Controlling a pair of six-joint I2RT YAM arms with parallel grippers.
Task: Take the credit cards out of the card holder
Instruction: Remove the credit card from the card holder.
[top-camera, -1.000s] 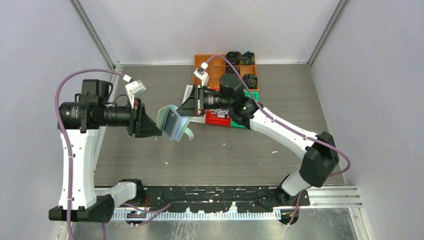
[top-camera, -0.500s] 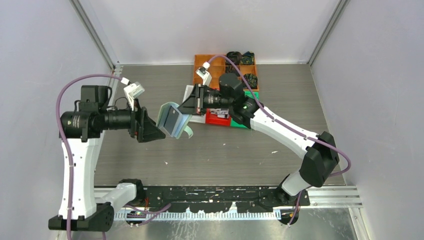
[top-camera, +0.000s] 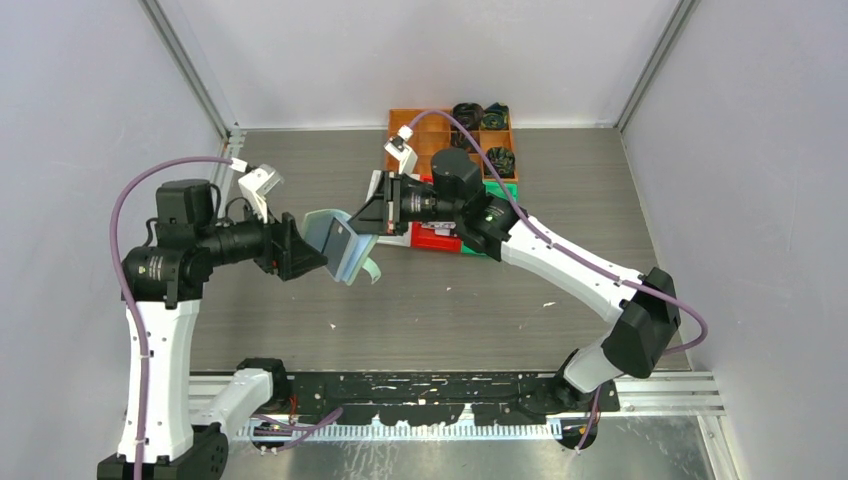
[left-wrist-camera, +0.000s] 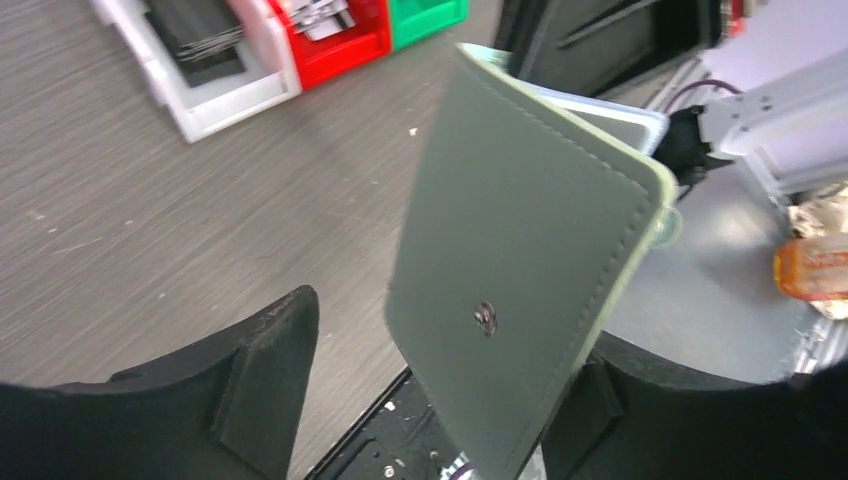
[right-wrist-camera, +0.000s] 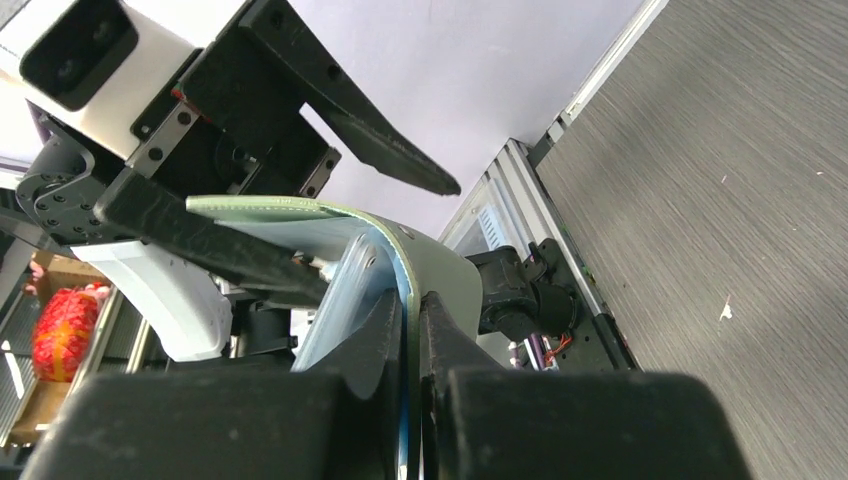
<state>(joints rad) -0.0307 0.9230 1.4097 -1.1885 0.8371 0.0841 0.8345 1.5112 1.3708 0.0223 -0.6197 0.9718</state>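
Observation:
The card holder (top-camera: 337, 247), a pale sage-green wallet with a metal snap, hangs unfolded above the table between both arms. My right gripper (top-camera: 362, 225) is shut on one flap of the card holder (right-wrist-camera: 445, 270), its fingers (right-wrist-camera: 385, 330) pinching beside the bluish clear pockets (right-wrist-camera: 340, 295). My left gripper (left-wrist-camera: 450, 330) is open around the card holder (left-wrist-camera: 520, 230), with a wide gap on its left side. Black credit cards (left-wrist-camera: 195, 30) lie in a white bin (left-wrist-camera: 215, 100), and silvery ones (left-wrist-camera: 318, 12) in a red bin. I cannot tell whether cards sit in the pockets.
A red bin (top-camera: 435, 238), a green bin (top-camera: 503, 190) and an orange compartment tray (top-camera: 432, 140) with dark fabric bundles (top-camera: 482, 115) stand behind the right gripper. Grey walls close in the wood-grain table (top-camera: 450, 310) on three sides.
My left gripper's jaws have spread apart around the holder. The right gripper has held the holder almost still. The left arm has sunk lower.

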